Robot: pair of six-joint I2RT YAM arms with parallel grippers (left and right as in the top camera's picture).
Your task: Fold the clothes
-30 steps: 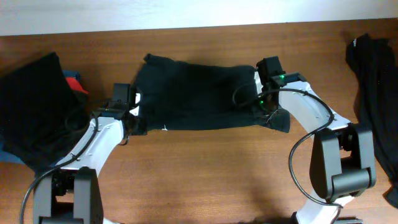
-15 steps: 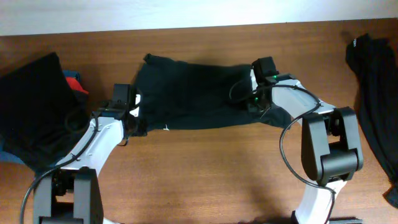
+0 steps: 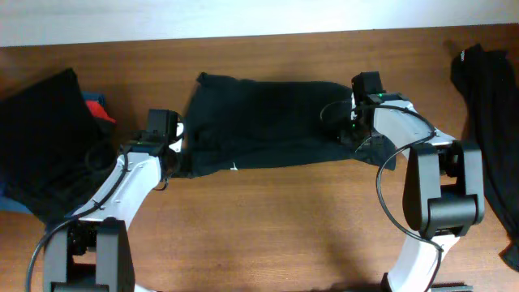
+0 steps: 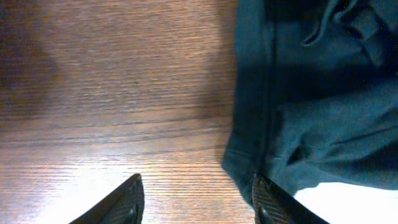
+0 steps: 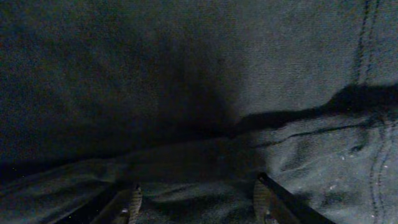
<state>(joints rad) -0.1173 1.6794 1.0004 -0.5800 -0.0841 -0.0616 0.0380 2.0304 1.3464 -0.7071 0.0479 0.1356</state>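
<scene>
Brown wood-grain worktop point(image 3: 268, 227), with a pale strip of wall point(image 3: 243, 16) along the far edge. Spread crosswise between the two arms, a dark garment point(image 3: 268, 122), rumpled along its near hem. At the near-left corner of it, the left gripper point(image 3: 174, 158), jaws apart: in the left wrist view, bare wood between them and the cloth's seamed edge touching the inner side of one finger point(image 4: 277, 202), not clamped. Low over the opposite end, the right gripper point(image 3: 355, 131), jaws likewise apart and holding nothing. In the right wrist view, only dark fabric below and ahead, with a fold ridge running across just ahead of the fingertips point(image 5: 127, 205) and a stitched seam off to one side. Lying over that end of the cloth and hiding its corner, the right arm's forearm and a looped cable point(image 3: 385, 191). Outboard of the left gripper, apart from the garment, a heap of black clothing point(image 3: 40, 146) with a red scrap point(image 3: 97, 108) at its edge. Outboard of the right gripper, well apart at the worktop's side, a second dark garment point(image 3: 491, 122) stretched lengthwise.
</scene>
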